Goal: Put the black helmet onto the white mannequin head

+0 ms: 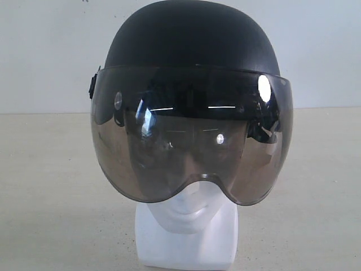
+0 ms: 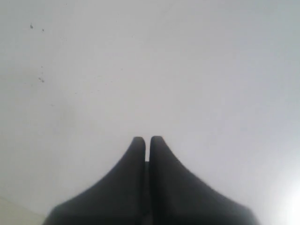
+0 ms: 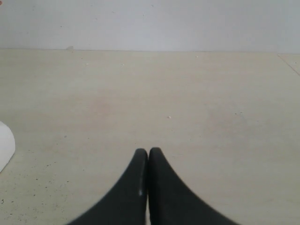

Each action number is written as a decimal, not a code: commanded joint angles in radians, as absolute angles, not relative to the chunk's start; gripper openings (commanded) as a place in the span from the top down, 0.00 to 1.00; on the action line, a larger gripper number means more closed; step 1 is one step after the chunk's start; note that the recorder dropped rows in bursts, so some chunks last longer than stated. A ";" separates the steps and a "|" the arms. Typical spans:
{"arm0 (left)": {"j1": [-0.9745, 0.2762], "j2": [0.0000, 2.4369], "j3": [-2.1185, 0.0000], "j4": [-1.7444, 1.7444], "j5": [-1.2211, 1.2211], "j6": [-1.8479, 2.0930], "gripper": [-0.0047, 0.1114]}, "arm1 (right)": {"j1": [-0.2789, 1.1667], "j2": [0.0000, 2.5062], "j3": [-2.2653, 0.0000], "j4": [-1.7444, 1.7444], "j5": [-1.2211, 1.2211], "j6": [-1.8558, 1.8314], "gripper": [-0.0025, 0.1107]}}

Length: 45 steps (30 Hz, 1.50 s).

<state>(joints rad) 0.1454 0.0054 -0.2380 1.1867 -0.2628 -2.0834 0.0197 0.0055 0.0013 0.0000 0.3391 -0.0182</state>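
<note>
The black helmet (image 1: pixel 192 39) sits on the white mannequin head (image 1: pixel 189 226), filling the middle of the exterior view. Its smoke-tinted visor (image 1: pixel 192 135) hangs over the face, so only the chin, neck and squarish base show below it. Neither arm appears in the exterior view. My left gripper (image 2: pixel 147 138) is shut with nothing between its black fingers, in front of a plain white wall. My right gripper (image 3: pixel 148 151) is shut and empty over the beige table.
The beige table (image 1: pixel 51 186) runs to a white wall (image 1: pixel 51 51) behind the head. In the right wrist view a white rounded edge (image 3: pixel 4 145) shows at the frame's side, apart from the fingers.
</note>
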 commanded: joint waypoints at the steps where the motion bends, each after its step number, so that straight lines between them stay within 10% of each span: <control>1: 0.139 0.000 -0.234 0.979 -0.153 -1.933 0.92 | 0.020 0.000 0.000 -0.007 0.334 -0.018 0.98; 12: 0.139 0.000 -0.149 0.107 0.105 0.102 0.92 | 0.020 0.000 0.000 -0.007 0.334 -0.018 0.98; 45: 0.054 0.000 0.000 0.016 0.238 0.000 0.92 | 0.020 0.000 0.000 -0.007 0.334 -0.018 0.98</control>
<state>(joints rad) 0.0584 0.0017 -0.0023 0.0103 0.2330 0.0000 0.0197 0.0055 0.0013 0.0000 0.3391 -0.0182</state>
